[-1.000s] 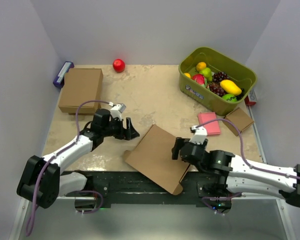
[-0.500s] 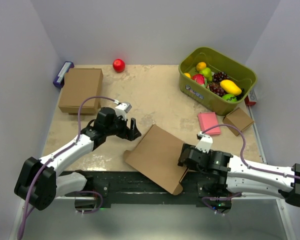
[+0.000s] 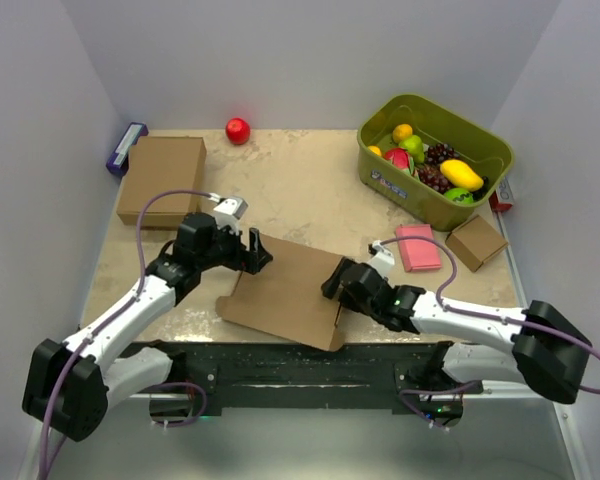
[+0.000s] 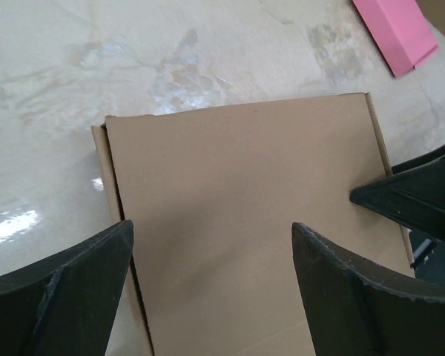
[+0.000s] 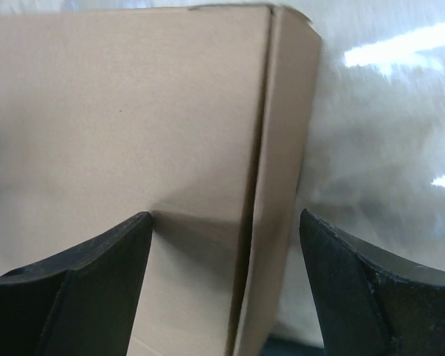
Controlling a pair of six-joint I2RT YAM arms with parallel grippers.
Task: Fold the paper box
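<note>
at the near middle of the table, the paper box is found lying flat as a shallow folded shape, with its near corner at the table's front edge. it is placed between the two arms.

the left gripper is positioned at the box's far left corner. in the wrist view its fingers are seen spread wide above the top panel, one by the left edge and one over the middle of the panel. nothing is held.

the right gripper is set at the box's right edge. its fingers are seen wide apart, one over the top panel and one over bare table, straddling the folded side wall. nothing is clamped. whether any fingertip touches the cardboard cannot be told.

a closed brown box is noted at the far left, a red ball at the far edge, a green bin of fruit at the far right, and a pink pad and a small cardboard cube near it.
</note>
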